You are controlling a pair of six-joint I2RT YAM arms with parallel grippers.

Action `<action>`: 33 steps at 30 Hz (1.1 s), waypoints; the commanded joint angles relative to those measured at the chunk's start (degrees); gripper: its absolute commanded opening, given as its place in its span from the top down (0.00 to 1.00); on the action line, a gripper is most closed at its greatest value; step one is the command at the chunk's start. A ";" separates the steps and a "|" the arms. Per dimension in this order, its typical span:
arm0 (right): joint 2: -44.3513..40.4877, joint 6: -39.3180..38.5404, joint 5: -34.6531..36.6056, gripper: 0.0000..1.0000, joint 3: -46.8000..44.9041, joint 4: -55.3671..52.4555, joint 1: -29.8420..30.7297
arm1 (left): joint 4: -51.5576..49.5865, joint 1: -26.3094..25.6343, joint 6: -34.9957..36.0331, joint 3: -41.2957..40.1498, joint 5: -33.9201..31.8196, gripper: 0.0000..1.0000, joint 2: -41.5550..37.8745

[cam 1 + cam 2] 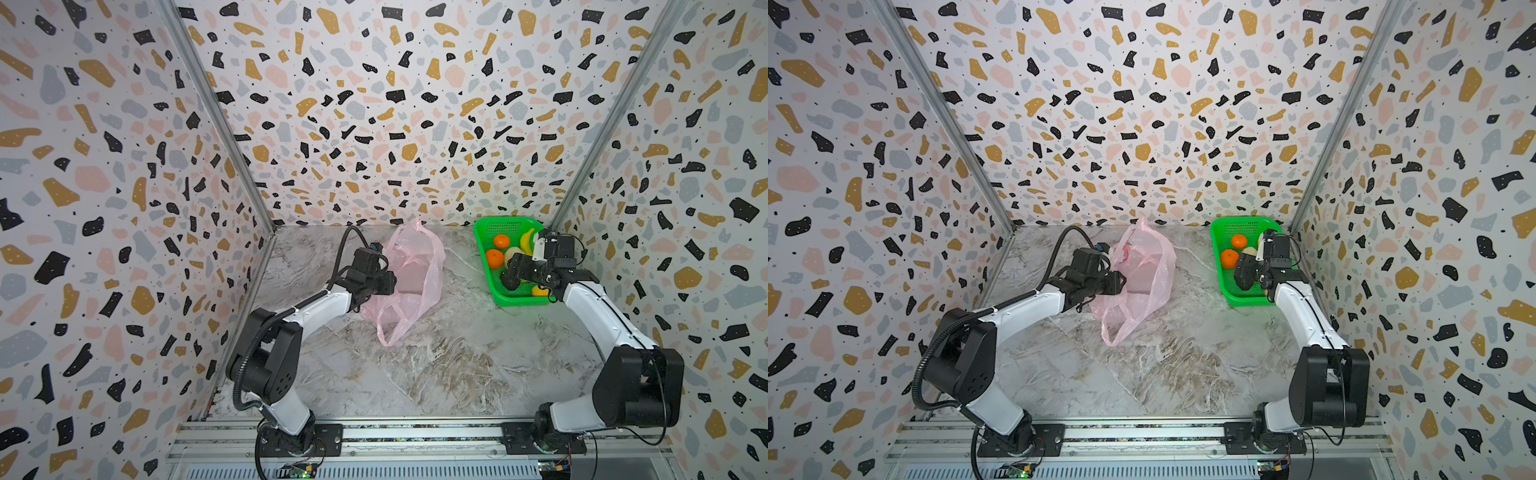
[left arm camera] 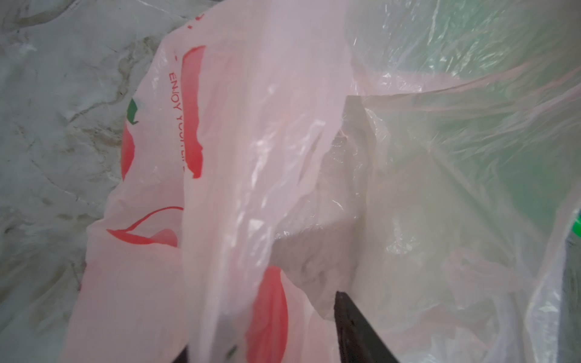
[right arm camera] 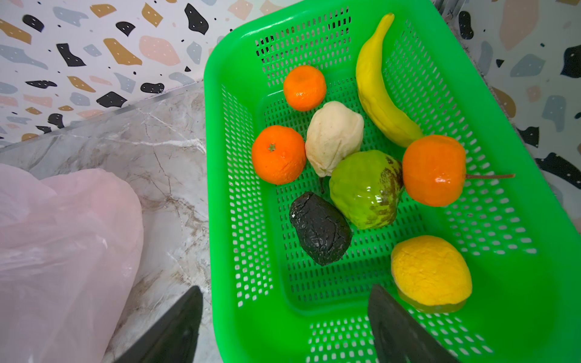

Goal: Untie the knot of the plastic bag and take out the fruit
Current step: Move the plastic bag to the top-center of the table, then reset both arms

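The plastic bag [image 1: 409,274] lies slack and crumpled on the desk [image 1: 457,357], translucent pink with red print and one handle loop trailing loose. The fruit [image 3: 333,138] sits in the green basket [image 3: 232,220] nearby. The left gripper [image 2: 261,323] stands parted around a bag fold without pinching it. The right gripper [image 3: 284,287] hangs wide and empty over the basket.

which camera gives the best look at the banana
The right wrist view: the banana lies close and almost whole in the green basket. In a top view only a yellow sliver shows beside the right arm. The left wrist view shows the pink plastic bag, no banana.
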 commanded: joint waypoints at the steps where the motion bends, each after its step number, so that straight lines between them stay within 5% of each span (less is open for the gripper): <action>1: -2.70 -1.20 -1.78 0.14 -1.52 0.83 0.47 | 2.23 0.23 2.63 -0.59 -3.42 0.27 -5.53; 5: -4.54 -1.71 -2.61 0.09 -4.22 3.41 0.75 | 2.78 0.07 4.79 -4.10 -5.87 0.00 -13.35; 9: -6.34 -2.39 -3.30 0.03 -6.53 6.25 1.72 | 2.13 0.12 6.13 -7.34 -9.72 0.00 -22.50; 15: -10.37 -6.01 -2.17 0.01 -14.66 15.77 4.23 | 1.67 0.60 10.27 -14.58 -24.00 0.01 -32.29; 21: -14.36 -9.26 3.19 0.01 -29.17 33.05 4.29 | 17.53 2.67 13.60 -27.65 -35.90 0.01 -38.01; 29: -12.90 -17.21 2.76 0.01 -41.52 56.07 4.04 | 42.35 11.48 16.70 -45.94 -38.81 0.00 -38.46; 33: -8.51 -19.76 1.48 0.01 -43.12 63.33 3.61 | 48.21 14.41 20.21 -48.38 -37.49 0.00 -33.34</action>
